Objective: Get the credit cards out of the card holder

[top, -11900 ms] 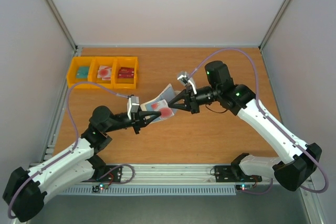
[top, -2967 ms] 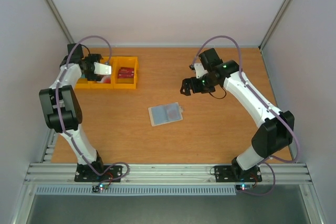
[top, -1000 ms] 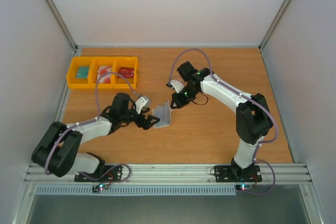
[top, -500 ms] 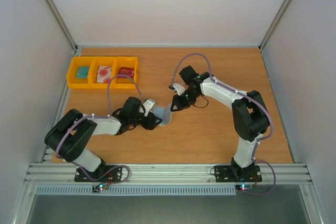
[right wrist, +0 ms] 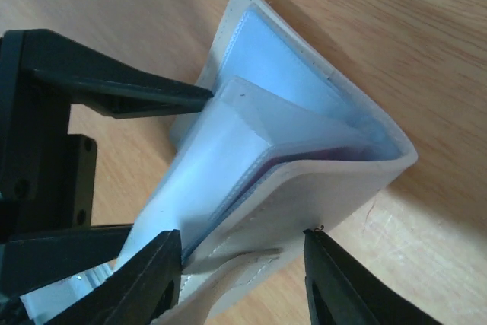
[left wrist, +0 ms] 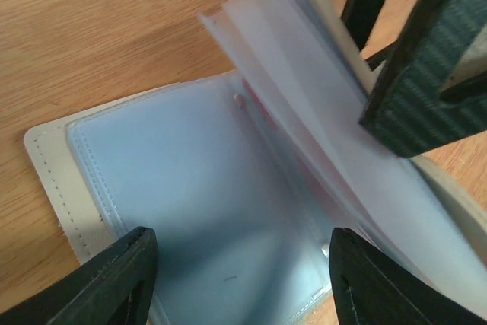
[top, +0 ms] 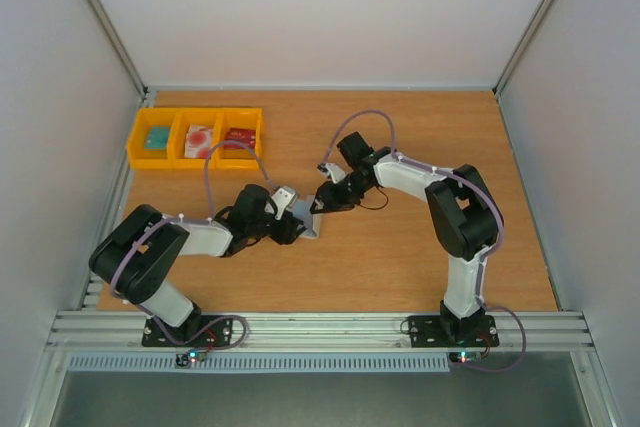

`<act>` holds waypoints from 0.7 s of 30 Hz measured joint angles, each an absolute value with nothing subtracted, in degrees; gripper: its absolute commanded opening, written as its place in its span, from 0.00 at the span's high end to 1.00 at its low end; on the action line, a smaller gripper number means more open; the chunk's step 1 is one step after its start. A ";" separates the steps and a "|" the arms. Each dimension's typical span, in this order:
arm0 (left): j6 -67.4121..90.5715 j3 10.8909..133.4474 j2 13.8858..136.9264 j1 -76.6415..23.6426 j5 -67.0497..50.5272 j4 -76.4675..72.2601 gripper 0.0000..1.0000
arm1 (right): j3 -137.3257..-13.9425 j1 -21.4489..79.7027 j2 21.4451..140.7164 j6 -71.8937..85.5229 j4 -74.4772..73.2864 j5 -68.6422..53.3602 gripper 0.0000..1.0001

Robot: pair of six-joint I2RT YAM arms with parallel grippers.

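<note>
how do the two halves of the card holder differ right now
Pose: the flat half lies on the table, while the raised half stands tilted up from the fold. View: the flat half shows its pale blue-grey inside; the raised half shows its cream outside and snap tab. Load: the clear sleeves lean toward the raised half, off the flat half. Both have cream stitched edges.

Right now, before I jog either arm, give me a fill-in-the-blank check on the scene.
1. The holder shows an inside that is pale ___.
2. The bins at the far left are ___ in colour.
3. Those bins number ___.
4. The left gripper straddles the holder's flat cover, its jaws ___.

Missing words: blue; yellow; three; open.
</note>
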State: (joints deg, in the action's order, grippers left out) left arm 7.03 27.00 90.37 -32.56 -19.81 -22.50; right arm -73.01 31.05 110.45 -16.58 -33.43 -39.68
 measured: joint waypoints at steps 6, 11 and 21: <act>7.01 26.98 90.37 -32.60 -19.70 -22.57 0.37 | -73.38 31.07 112.20 -13.96 -32.71 -39.05 0.38; 6.57 26.96 90.37 -32.60 -19.68 -22.59 0.38 | -73.67 31.07 112.25 -12.38 -33.10 -37.91 0.32; 5.37 26.46 90.28 -32.91 -19.64 -23.22 0.38 | -75.37 31.27 112.79 -9.65 -35.64 -35.31 0.50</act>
State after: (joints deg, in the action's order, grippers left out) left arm 5.37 26.46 90.28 -32.91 -19.64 -23.22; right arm -75.37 31.27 112.79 -9.65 -35.64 -35.31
